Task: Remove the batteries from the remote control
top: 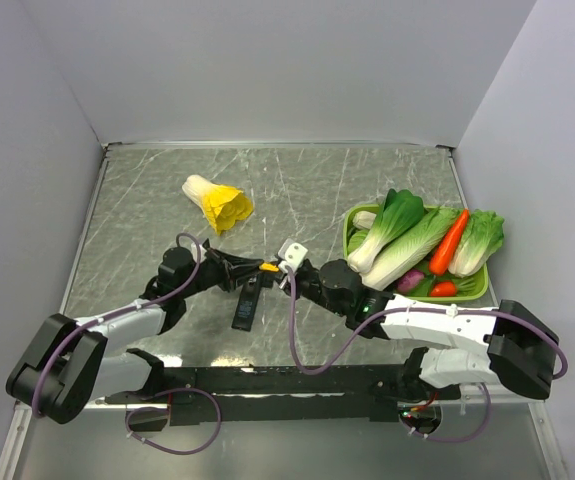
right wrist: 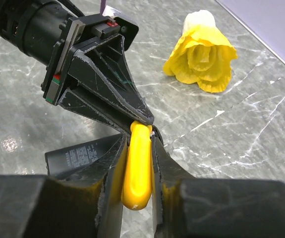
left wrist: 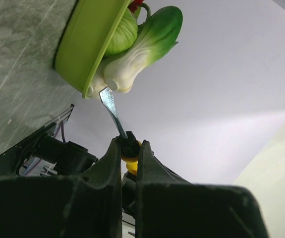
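The yellow-handled screwdriver (top: 268, 267) hangs between both grippers above the table's middle. My left gripper (top: 256, 268) is shut on its black collar (left wrist: 128, 144), with the metal blade (left wrist: 110, 106) sticking out past the fingertips. My right gripper (top: 286, 270) is shut on the yellow handle (right wrist: 138, 168), tip to tip with the left gripper's fingers (right wrist: 113, 94). The remote control (top: 245, 305) is a slim black bar lying flat on the table just under the grippers; its labelled face shows in the right wrist view (right wrist: 78, 154). No batteries are in view.
A yellow toy cabbage (top: 219, 203) lies at the back left of the middle, also in the right wrist view (right wrist: 201, 55). A green tray (top: 470, 296) of toy vegetables stands at the right, also in the left wrist view (left wrist: 85, 47). Grey walls enclose the table.
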Controlling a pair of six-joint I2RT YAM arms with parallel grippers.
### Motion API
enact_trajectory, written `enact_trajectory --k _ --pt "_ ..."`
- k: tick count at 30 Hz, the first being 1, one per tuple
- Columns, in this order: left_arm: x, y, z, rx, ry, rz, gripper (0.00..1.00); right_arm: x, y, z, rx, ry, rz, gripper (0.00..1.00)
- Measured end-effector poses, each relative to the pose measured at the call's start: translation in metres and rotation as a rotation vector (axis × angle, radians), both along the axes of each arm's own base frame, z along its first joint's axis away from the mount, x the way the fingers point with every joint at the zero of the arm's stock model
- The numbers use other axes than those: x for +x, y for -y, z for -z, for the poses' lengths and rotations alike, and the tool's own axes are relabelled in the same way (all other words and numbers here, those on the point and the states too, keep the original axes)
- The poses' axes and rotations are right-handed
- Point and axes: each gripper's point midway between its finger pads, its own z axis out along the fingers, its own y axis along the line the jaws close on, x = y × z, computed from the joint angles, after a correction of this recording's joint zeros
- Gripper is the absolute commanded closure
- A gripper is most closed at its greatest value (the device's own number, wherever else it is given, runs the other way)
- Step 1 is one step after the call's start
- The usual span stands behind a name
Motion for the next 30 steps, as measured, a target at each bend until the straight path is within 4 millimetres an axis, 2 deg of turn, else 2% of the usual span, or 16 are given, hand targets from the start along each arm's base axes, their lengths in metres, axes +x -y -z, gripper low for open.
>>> enact_trajectory --k 1,2,3,4,6,9,12,14,17,18,20,21,22,24,26,30 --pt "0.0 0.0 -0.001 -0.002 0.005 0.0 0.97 0.0 0.0 -0.001 0.004 0.003 0.001 1.0" --pt "0.0 0.0 -0.001 -0.003 0.008 0.0 0.9 0.0 0.0 -0.002 0.006 0.005 0.003 1.0" --pt "0.0 0.0 -0.001 -0.001 0.01 0.002 0.77 0.0 0.0 -0.002 0.009 0.006 0.003 1.0" --pt "0.0 0.0 -0.002 0.001 0.014 0.005 0.5 0.0 0.001 -0.002 0.011 0.006 0.003 1.0" --pt "-0.002 0.002 0.0 0.026 0.038 0.025 0.35 0.0 0.002 -0.002 0.014 0.005 0.008 1.0" --pt "-0.002 0.006 0.005 0.113 0.055 0.066 0.26 0.004 0.007 -0.003 -0.005 -0.008 0.028 1.0" --pt "0.004 0.005 -0.003 0.223 0.119 0.076 0.24 0.015 0.019 -0.003 -0.023 -0.024 0.063 1.0" --pt "0.008 -0.001 -0.017 0.305 0.19 0.064 0.26 0.022 0.029 0.003 -0.042 -0.052 0.084 1.0" --pt "0.015 -0.016 -0.034 0.426 0.291 0.008 0.37 0.026 0.039 0.014 -0.092 -0.103 0.103 1.0" --pt "0.017 -0.023 -0.035 0.467 0.318 -0.011 0.54 0.024 0.039 0.015 -0.104 -0.114 0.094 1.0" --pt "0.025 -0.038 -0.029 0.538 0.333 -0.048 0.75 0.019 0.036 0.016 -0.117 -0.131 0.063 1.0" --pt "0.029 -0.045 -0.022 0.575 0.334 -0.056 0.9 0.018 0.034 0.017 -0.131 -0.142 0.047 1.0" --pt "0.035 -0.056 -0.013 0.617 0.323 -0.072 0.95 0.017 0.031 0.017 -0.143 -0.153 0.036 1.0" --pt "0.047 -0.074 0.008 0.69 0.287 -0.095 0.99 0.019 0.025 0.018 -0.168 -0.177 0.024 1.0" --pt "0.055 -0.089 0.03 0.756 0.247 -0.106 0.99 0.023 0.016 0.018 -0.192 -0.204 0.013 1.0" --pt "0.057 -0.095 0.064 0.824 0.212 -0.066 0.99 0.023 0.007 0.025 -0.216 -0.241 -0.018 1.0"
